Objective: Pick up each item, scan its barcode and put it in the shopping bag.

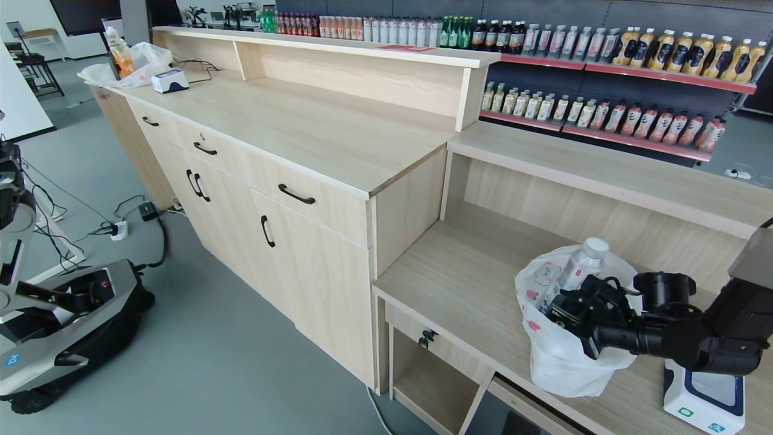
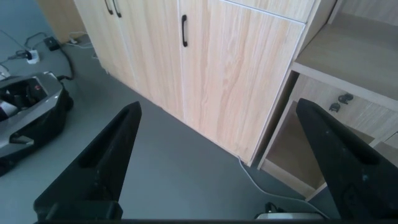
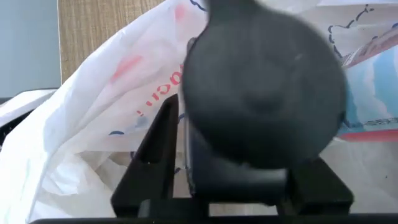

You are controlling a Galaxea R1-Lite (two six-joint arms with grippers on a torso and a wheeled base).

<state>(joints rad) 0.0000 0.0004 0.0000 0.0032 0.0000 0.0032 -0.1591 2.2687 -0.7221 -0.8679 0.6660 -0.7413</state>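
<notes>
Right tool (image 1: 574, 309) sits at the mouth of the white shopping bag (image 1: 558, 362), down at 4 o'clock on the lower worktop (image 1: 459, 278). Honestly can't tell if it's clenched or released. A white-capped bottle (image 1: 581, 263) stands in the bag, and the scanner (image 1: 703, 399) is at the bag's 4 o'clock. Left tool (image 2: 217, 109) hangs released over the floor (image 2: 186, 168), near the cabinet doors (image 2: 236, 62).

The shopping bag (image 1: 561, 362) at the near right is white with red and blue print. The bottle (image 1: 581, 266) in it is clear with a white cap and a red label. The right gripper (image 1: 561, 311) is black. The scanner (image 1: 700, 406) is white with a blue band. The counter (image 1: 338, 127) is pale wood grain with black handles (image 1: 296, 194); the floor (image 1: 199, 338) is grey.
</notes>
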